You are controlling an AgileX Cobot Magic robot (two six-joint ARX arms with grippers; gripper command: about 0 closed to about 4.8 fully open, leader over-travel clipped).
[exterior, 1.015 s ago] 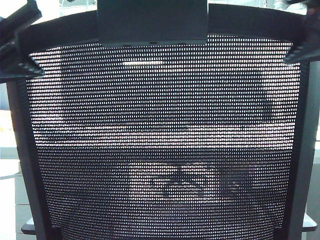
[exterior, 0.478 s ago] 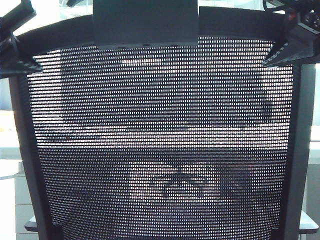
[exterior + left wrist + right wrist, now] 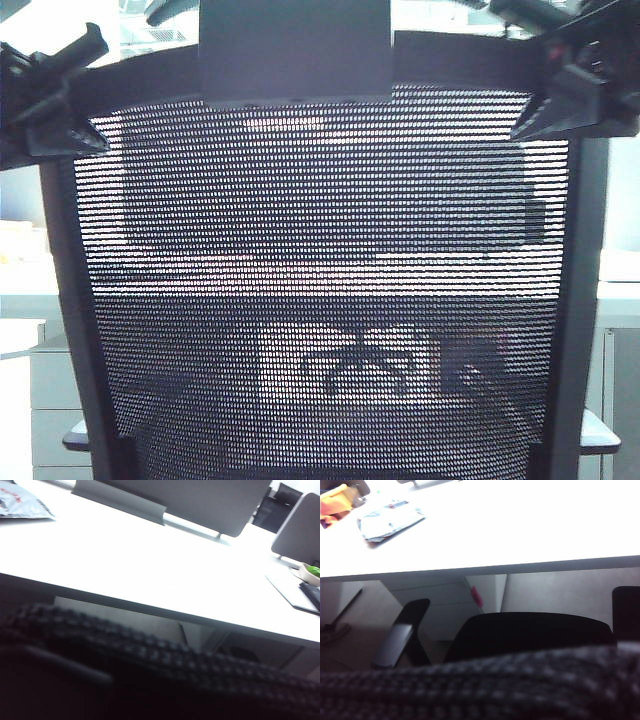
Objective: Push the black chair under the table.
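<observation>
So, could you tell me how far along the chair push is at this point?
Done: the left gripper and right gripper are at the top corners of the black chair's back. In hand: the push; the right wrist view shows the seat just short of the table's edge. Left: rolling it under. Whether the jaws are open or shut cannot be told.

A crinkled silvery packet (image 3: 390,520) lies flat up top, with something orange and yellow (image 3: 337,502) just beyond it. Grey divider panels (image 3: 190,500) stand along the back. A small bowl with something green inside (image 3: 311,573) sits beside a flat grey slab (image 3: 292,592). Pale drawers (image 3: 55,395) stand low down.
</observation>
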